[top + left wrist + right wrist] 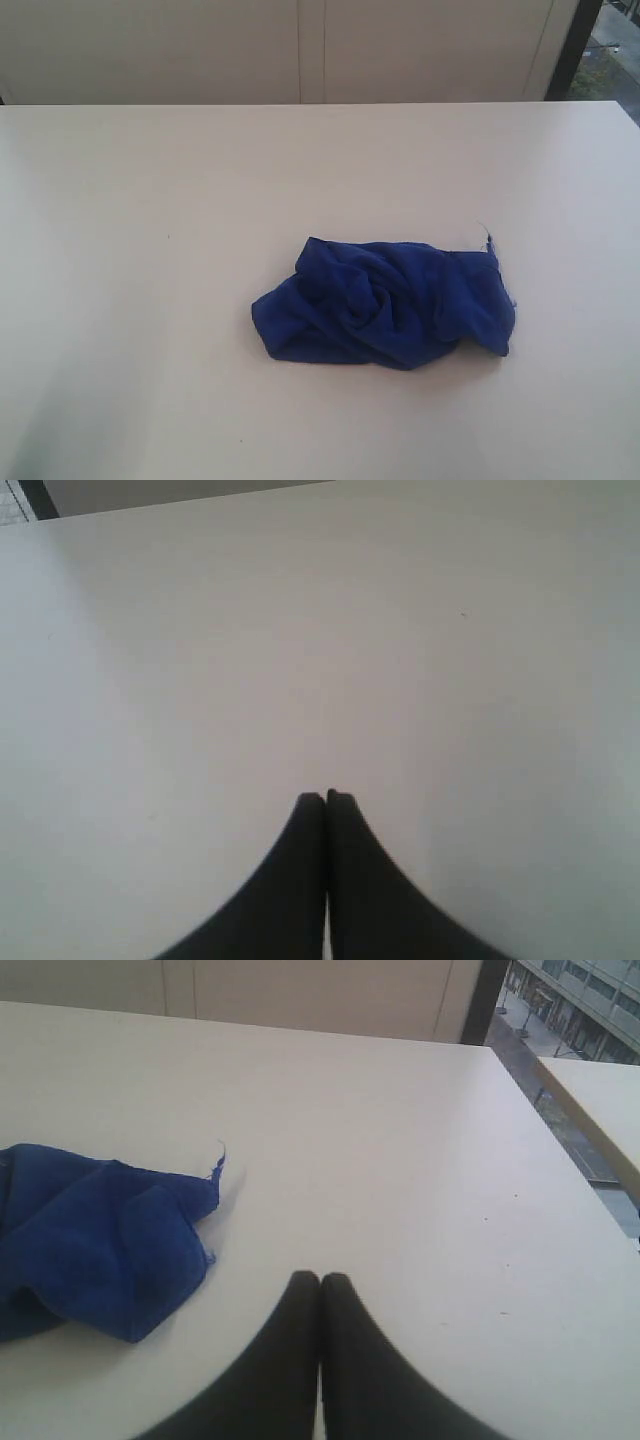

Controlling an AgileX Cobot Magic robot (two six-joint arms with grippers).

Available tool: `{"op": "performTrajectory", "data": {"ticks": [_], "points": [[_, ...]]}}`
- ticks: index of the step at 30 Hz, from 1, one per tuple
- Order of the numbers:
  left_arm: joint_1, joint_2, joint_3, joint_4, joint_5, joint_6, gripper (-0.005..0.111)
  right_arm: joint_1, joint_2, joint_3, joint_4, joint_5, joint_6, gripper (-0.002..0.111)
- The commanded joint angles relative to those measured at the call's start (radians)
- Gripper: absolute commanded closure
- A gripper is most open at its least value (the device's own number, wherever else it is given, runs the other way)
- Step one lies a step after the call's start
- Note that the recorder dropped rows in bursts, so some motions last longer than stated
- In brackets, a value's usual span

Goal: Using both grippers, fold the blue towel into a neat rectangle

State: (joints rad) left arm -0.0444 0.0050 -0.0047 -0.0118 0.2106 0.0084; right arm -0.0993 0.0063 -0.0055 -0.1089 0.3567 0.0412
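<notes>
Presently the towel point(385, 305) is found crumpled in a loose heap on the table point(150, 250), neither spread nor folded. The left gripper point(326, 798) is seen with its jaws pressed together on nothing; only bare table lies ahead of it, and no part of the towel is in its view. The right gripper point(320, 1278) is likewise closed and empty, and stands apart from the towel. From the right gripper the towel is placed near, ahead and off to one side of its line, judged to be the side toward the left gripper. The edge on the near side of the corner with the frayed thread point(220, 1155) is the part closest to its tips. The heap's longer run is judged to lie crosswise, from one gripper's side toward the other. The right gripper is judged the nearer. Jaws would have to be opened before any corner is taken.
</notes>
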Motion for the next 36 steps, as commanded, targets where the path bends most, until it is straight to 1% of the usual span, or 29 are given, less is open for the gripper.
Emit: {"op": "performTrajectory", "data": {"ticks": [1, 5, 8, 14, 15, 18, 28, 33, 36], "points": [[0.002, -0.005, 0.005, -0.005, 0.0, -0.008, 0.107, -0.003, -0.006, 0.006, 0.0, -0.013, 0.0, 0.108], [0.002, -0.005, 0.005, -0.005, 0.0, -0.008, 0.107, -0.003, -0.006, 0.006, 0.0, -0.044, 0.0, 0.108], [0.002, -0.005, 0.005, -0.005, 0.0, -0.008, 0.107, -0.003, -0.006, 0.006, 0.0, -0.108, 0.0, 0.108], [0.002, -0.005, 0.005, -0.005, 0.0, -0.008, 0.107, -0.003, -0.006, 0.006, 0.0, -0.372, 0.0, 0.108], [0.002, -0.005, 0.005, -0.005, 0.0, -0.008, 0.107, -0.003, -0.006, 0.006, 0.0, -0.388, 0.0, 0.108], [0.002, -0.005, 0.005, -0.005, 0.0, -0.008, 0.107, -0.003, -0.006, 0.006, 0.0, -0.395, 0.0, 0.108], [0.002, -0.005, 0.005, -0.005, 0.0, -0.008, 0.107, -0.003, -0.006, 0.006, 0.0, -0.52, -0.01, 0.108], [0.002, -0.005, 0.005, -0.005, 0.0, -0.008, 0.107, -0.003, -0.006, 0.006, 0.007, -0.497, -0.013, 0.108], [0.002, -0.005, 0.005, -0.005, 0.0, -0.008, 0.107, -0.003, -0.006, -0.022, 0.007, -0.402, -0.011, 0.108]]}}
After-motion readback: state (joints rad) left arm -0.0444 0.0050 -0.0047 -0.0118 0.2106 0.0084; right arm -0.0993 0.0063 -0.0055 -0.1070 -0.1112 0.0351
